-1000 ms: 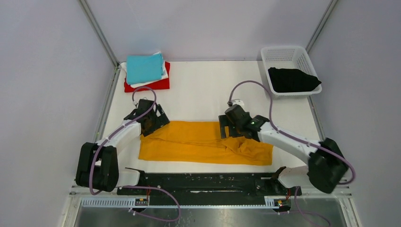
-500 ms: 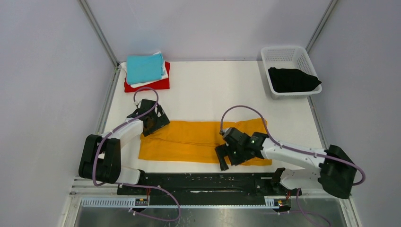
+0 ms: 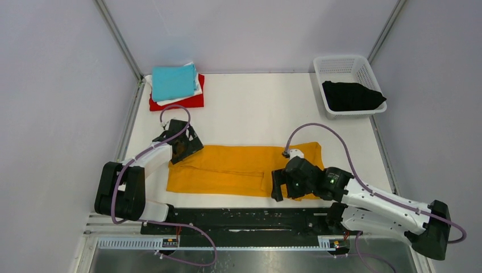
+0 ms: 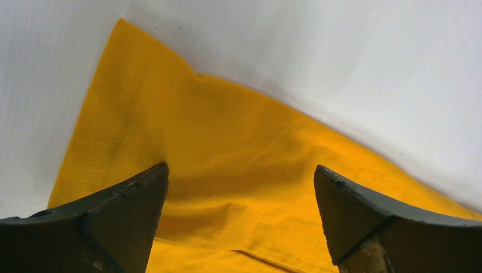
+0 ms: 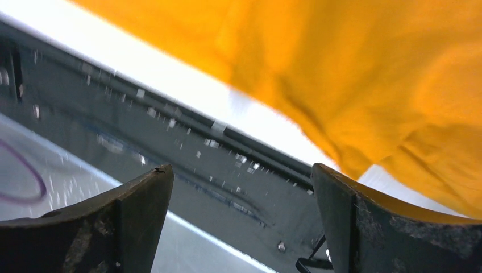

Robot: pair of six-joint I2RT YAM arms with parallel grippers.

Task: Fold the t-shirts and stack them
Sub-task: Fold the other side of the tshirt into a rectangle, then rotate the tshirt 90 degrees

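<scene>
The orange-yellow t-shirt (image 3: 233,169) lies partly folded as a long strip across the near half of the table. My left gripper (image 3: 183,149) is open over its far left corner, with yellow cloth (image 4: 239,148) showing between the spread fingers (image 4: 122,219). My right gripper (image 3: 277,190) is open and empty at the shirt's near edge, right of the middle. In the right wrist view the cloth (image 5: 352,68) lies beyond the fingertips (image 5: 364,227). A folded stack sits at the far left: teal (image 3: 173,81) on white (image 3: 198,85) on red (image 3: 190,102). The black shirt (image 3: 351,95) lies in the basket.
The white mesh basket (image 3: 341,60) stands at the far right corner. A black rail (image 3: 250,219) runs along the table's near edge, just below the right gripper, and shows in the right wrist view (image 5: 187,165). Metal frame posts rise at the back corners.
My right arm has swung from the shirt's far edge to its near edge and then a little to the right. The shirt's right end now lies flatter. The left gripper has stayed put.
</scene>
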